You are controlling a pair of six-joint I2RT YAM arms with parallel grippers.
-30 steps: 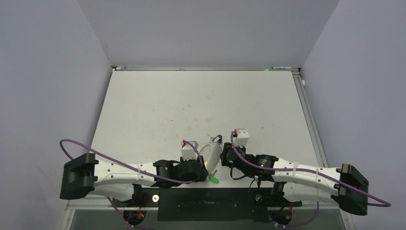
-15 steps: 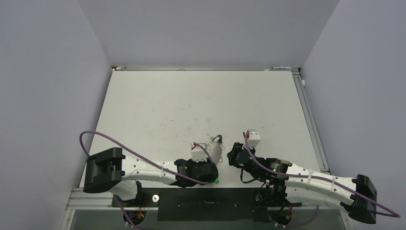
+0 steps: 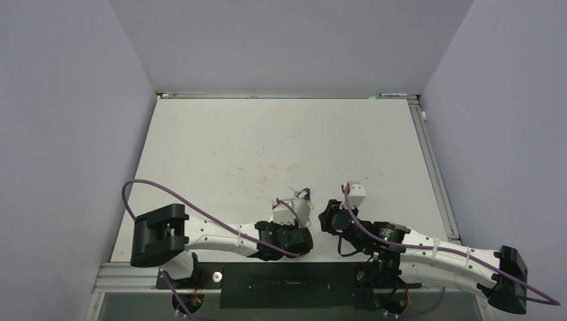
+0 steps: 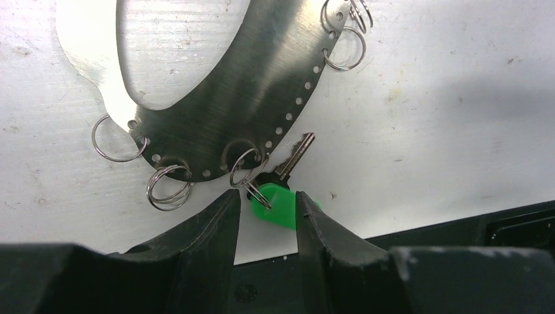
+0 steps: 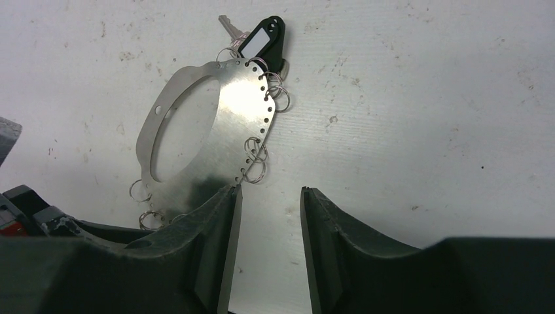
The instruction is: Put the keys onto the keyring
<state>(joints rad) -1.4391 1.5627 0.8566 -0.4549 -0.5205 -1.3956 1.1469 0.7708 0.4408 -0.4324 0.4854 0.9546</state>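
Observation:
The keyring shows as a flat oval metal plate (image 4: 262, 85) pierced with holes that carry small split rings (image 4: 247, 171). A green-headed key (image 4: 275, 204) lies at its near edge, its silver blade (image 4: 298, 150) pointing away and one split ring lying over its head. My left gripper (image 4: 265, 196) is open, one finger on each side of the green head; the right finger overlaps it and a gap remains on the left. A black-headed key (image 5: 262, 40) lies at the plate's (image 5: 229, 131) far end. My right gripper (image 5: 269, 191) is open and empty just right of the plate.
Both arms meet near the table's front edge (image 3: 267, 262), the left wrist (image 3: 287, 237) covering the green key from above. The black base rail (image 4: 458, 229) runs just on the near side of the green key. Scuffed white tabletop (image 3: 281, 147) stretches away beyond the plate.
My left arm has swung right over the green key, and its jaws have narrowed around the key's head. The right gripper has drawn back to the right, away from the plate.

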